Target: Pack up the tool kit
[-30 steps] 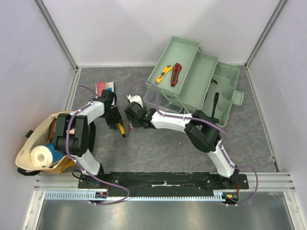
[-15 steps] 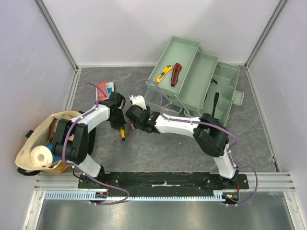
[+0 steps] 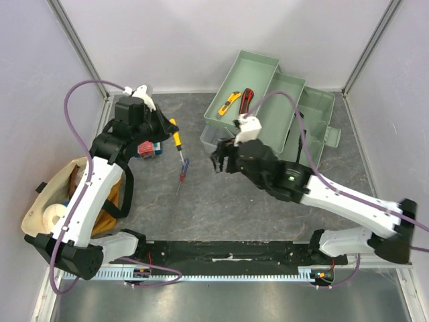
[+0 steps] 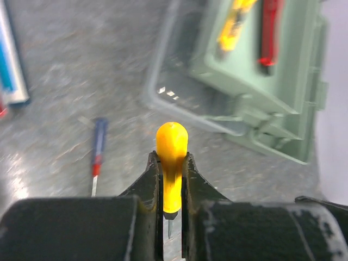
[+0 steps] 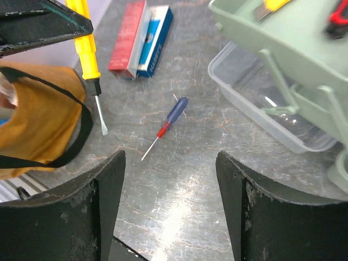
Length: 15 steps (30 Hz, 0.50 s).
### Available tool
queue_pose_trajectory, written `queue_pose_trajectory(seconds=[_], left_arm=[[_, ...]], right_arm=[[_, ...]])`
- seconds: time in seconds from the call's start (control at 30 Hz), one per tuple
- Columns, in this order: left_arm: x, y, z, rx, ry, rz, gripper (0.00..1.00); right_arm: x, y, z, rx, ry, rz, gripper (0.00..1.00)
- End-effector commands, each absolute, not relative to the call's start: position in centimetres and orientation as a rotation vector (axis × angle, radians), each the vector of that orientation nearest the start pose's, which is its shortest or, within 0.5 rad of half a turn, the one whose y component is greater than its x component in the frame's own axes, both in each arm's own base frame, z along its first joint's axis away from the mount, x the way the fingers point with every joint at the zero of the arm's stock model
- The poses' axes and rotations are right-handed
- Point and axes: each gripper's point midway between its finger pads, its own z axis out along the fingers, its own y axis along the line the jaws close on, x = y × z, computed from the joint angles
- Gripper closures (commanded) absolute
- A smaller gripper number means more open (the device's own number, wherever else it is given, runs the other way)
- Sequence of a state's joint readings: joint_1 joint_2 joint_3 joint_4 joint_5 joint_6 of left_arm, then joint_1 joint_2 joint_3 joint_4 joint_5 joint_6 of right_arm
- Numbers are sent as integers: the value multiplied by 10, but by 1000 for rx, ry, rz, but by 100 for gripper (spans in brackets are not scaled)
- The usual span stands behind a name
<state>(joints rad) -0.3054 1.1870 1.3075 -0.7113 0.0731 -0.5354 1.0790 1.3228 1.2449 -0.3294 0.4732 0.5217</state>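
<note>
Diff vs 1 s back: both arms were bunched low over mid-table [image 3: 228, 201], heads almost touching. Now the left arm is up and swung toward the back-left corner. Its left gripper [image 3: 167, 125] is clenched on the yellow screwdriver [image 3: 177, 139], which has left the table with it. Left wrist view confirms: the handle is pinched between both fingers [image 4: 151, 174], butt end poking past the tips. The right arm has pulled off to the right. Its right gripper [image 3: 220, 159] is released, jaws wide with nothing between them, hovering just in front of the clear lid [image 3: 216, 136].

No change we can see:
- toolbox [image 3: 258, 70] at back right, trays folded out
- bag [image 3: 47, 194] at the left edge with a paper roll [image 3: 52, 216] in it, left arm crossing over it
- packet [image 3: 147, 149] partly hidden under the left gripper
- hammer [image 3: 301, 144] in the box's lowest compartment
- cutter [image 3: 246, 102] and knife [image 3: 231, 100] side by side in 1 upper tray

1 blue-red screwdriver [image 3: 183, 172] lies flat on the table, below the held one.

In the way: the right gripper and clear lid sit between the held screwdriver and the toolbox. The right arm's cable [image 3: 281, 93] arcs over the trays and crosses the hammer.
</note>
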Motion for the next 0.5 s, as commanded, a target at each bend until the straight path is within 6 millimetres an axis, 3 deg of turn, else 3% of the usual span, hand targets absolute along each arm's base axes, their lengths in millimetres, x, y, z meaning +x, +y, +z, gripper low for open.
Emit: queue_pose_trajectory(seconds=[0.0, 0.07, 0.17, 0.27, 0.33, 0.47], left_arm=[[315, -188, 339, 19, 2058, -773, 98], [320, -214, 359, 97, 1991, -861, 98], [327, -250, 378, 189, 1956, -945, 98], [324, -277, 393, 266, 1914, -1032, 98], [319, -288, 405, 291, 1878, -1100, 98], [303, -290, 423, 308, 1843, -1174, 98]], right_arm=[[240, 284, 302, -172, 1894, 533, 25], [238, 268, 314, -145, 1863, 520, 24], [230, 263, 341, -165, 1802, 582, 22], [212, 291, 362, -359, 1738, 734, 18], [208, 304, 376, -424, 1716, 779, 17], [218, 311, 373, -409, 1727, 743, 18]])
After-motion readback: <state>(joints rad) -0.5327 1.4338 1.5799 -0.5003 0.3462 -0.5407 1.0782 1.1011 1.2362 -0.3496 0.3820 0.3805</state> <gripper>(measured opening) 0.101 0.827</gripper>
